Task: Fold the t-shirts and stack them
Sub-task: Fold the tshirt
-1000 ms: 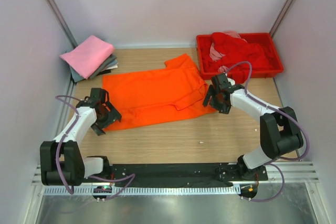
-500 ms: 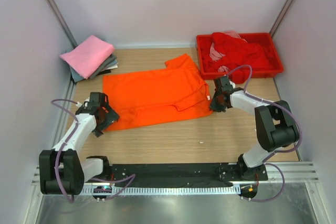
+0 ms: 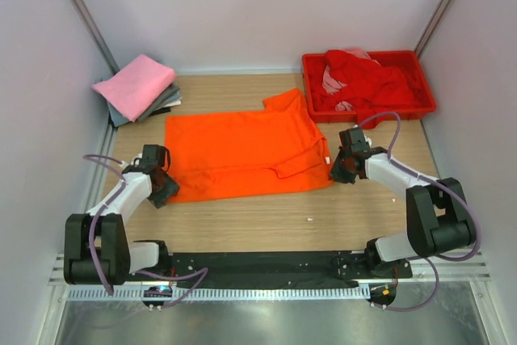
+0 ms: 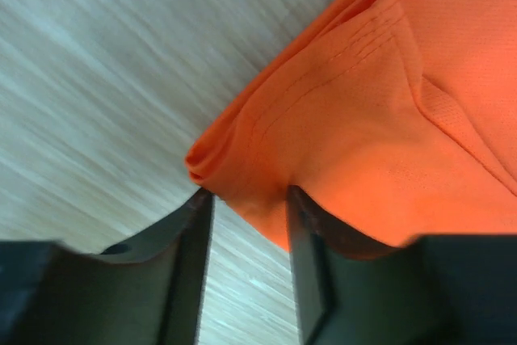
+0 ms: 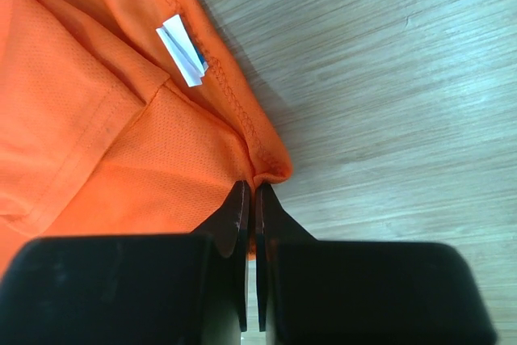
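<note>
Top external view: the orange t-shirt (image 3: 242, 151) lies spread on the wooden table (image 3: 266, 224) at mid-frame. The left gripper (image 3: 161, 186) is at its lower-left corner and the right gripper (image 3: 339, 169) at its lower-right corner.

The step looks like straightening the shirt, one side of which is already folded in. To do it well, both corners should be drawn evenly and kept low, so the cloth slides without rucking. The sleeve folded in near the right end should stay folded.

In the right wrist view the fingers (image 5: 236, 216) are pressed nearly together, pinching the hem corner just below the white label (image 5: 182, 50). In the left wrist view the jaws stand apart with wood showing between them. The hem corner is bunched at their tips, and I cannot tell whether they bite it.

A folded pink t-shirt (image 3: 136, 85) tops the pile at upper left. Crumpled red t-shirts (image 3: 363, 78) fill the red tray (image 3: 426, 103) at upper right.
</note>
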Robot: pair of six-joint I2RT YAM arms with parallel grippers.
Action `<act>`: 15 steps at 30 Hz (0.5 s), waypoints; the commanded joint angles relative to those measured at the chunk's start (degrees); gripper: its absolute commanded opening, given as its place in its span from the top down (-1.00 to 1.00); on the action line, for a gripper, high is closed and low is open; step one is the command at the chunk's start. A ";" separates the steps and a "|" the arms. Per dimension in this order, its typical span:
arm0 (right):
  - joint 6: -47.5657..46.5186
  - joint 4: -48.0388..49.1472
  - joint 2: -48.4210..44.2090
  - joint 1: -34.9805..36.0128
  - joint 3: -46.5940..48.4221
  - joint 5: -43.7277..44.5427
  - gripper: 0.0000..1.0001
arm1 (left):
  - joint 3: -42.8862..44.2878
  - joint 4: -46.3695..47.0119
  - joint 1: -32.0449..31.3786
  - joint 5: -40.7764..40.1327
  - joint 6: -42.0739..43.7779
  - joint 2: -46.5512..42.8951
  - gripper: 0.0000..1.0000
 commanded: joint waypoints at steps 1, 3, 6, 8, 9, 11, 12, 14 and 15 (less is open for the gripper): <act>0.47 -1.98 -3.86 -0.12 -0.25 -0.68 0.98 | 0.50 3.52 -0.28 -1.44 -0.80 0.68 0.22; 0.65 -3.21 -5.78 -0.12 -0.78 -0.51 0.98 | 0.76 4.22 -0.45 -1.53 -0.89 0.94 0.47; 2.84 -4.52 -8.25 -0.90 -2.36 -1.21 0.98 | 1.46 5.01 -1.24 -0.21 0.69 1.73 1.00; 5.99 -5.84 -12.63 -1.34 -4.29 -4.28 0.98 | 1.82 3.35 -1.33 1.28 0.87 1.29 1.00; 6.79 -6.54 -14.22 -1.35 -4.73 -4.29 0.97 | 1.64 2.56 -1.42 1.72 0.87 -0.89 1.00; 8.99 -10.48 -19.49 -1.35 -5.09 -2.28 0.97 | 0.94 -0.24 -1.42 3.04 0.52 -3.97 1.00; 9.78 -12.33 -21.42 -1.35 -4.91 0.00 0.98 | 0.85 -1.39 -1.42 3.48 -0.01 -6.07 1.00; 10.93 -16.56 -26.26 -1.35 -4.91 1.60 0.98 | 0.33 -3.95 -3.25 2.35 -2.02 -11.61 1.00; 12.41 -17.70 -27.75 -1.35 -5.17 2.47 0.98 | 0.06 -4.91 -5.09 2.52 -3.86 -13.11 1.00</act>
